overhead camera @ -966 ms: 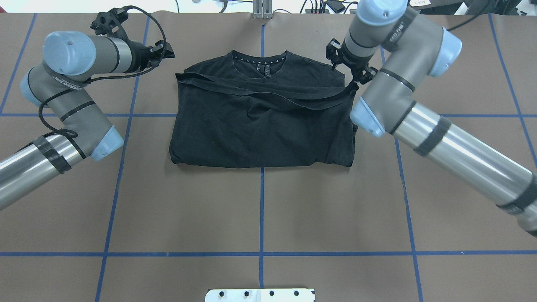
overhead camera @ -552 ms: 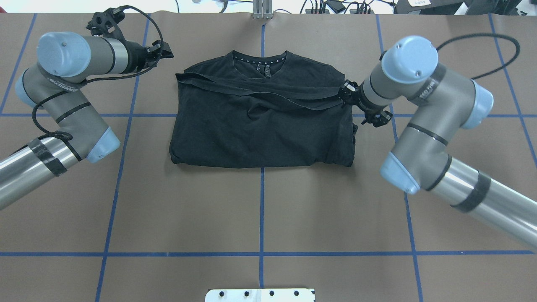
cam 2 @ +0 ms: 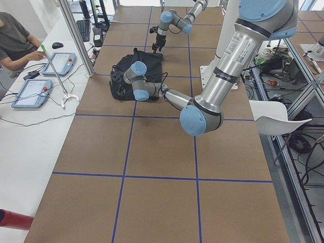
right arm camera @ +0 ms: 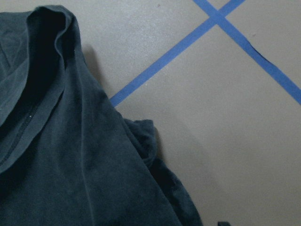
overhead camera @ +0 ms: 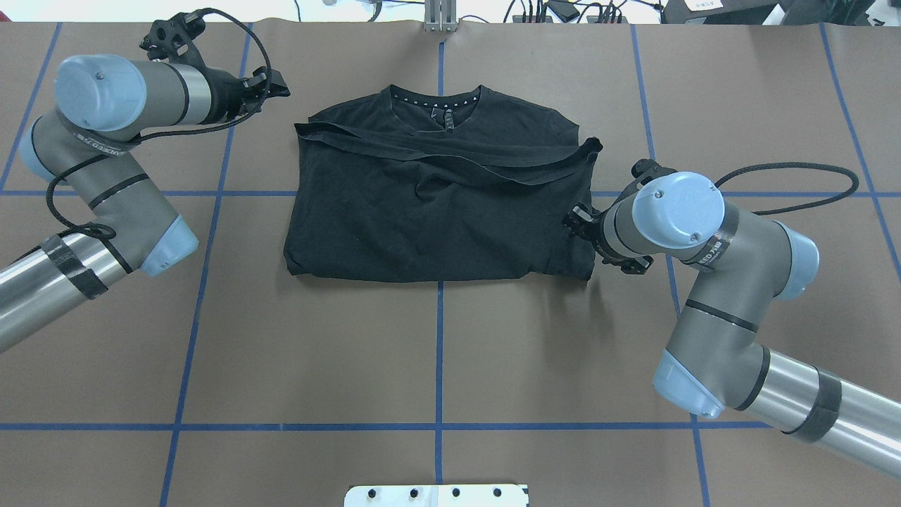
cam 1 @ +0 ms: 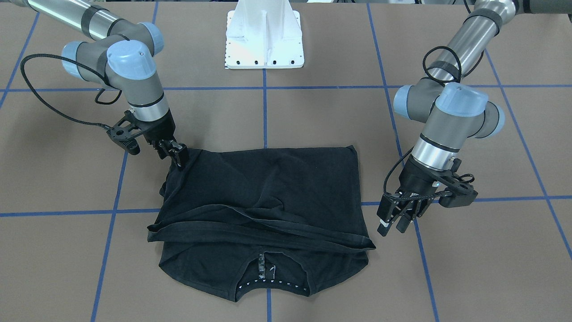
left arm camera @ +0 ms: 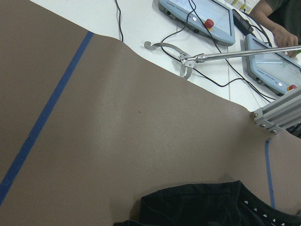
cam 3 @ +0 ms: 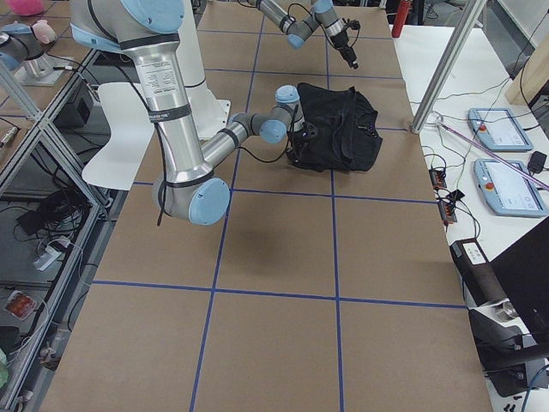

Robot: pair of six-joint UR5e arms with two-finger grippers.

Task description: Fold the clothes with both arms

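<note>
The black T-shirt [overhead camera: 436, 204] lies folded on the brown table, its white-dotted neckband [overhead camera: 436, 96] at the far edge and a hem band lying slantwise across it; a small print shows inside the neck. It also shows in the front view [cam 1: 263, 192]. My right gripper [cam 1: 178, 157] is low at the shirt's right edge, jaws apart, holding nothing; in the overhead view [overhead camera: 571, 220] the wrist mostly hides it. The right wrist view shows that shirt edge [right arm camera: 84, 155] on the table. My left gripper [cam 1: 392, 227] hangs open and empty above bare table, left of the shirt's far corner [overhead camera: 281, 88].
The white bolted pedestal [cam 1: 263, 40] stands at the robot's side of the table. Blue tape lines [overhead camera: 440, 352] grid the brown mat. Beyond the far edge are tablets [left arm camera: 197, 14], cables and an aluminium post [overhead camera: 440, 14]. A seated operator [cam 2: 15, 35] is there.
My right arm has swung from the shirt's far right corner toward the robot along the right edge, leaving the hem corner lying there. My left arm has barely moved.
</note>
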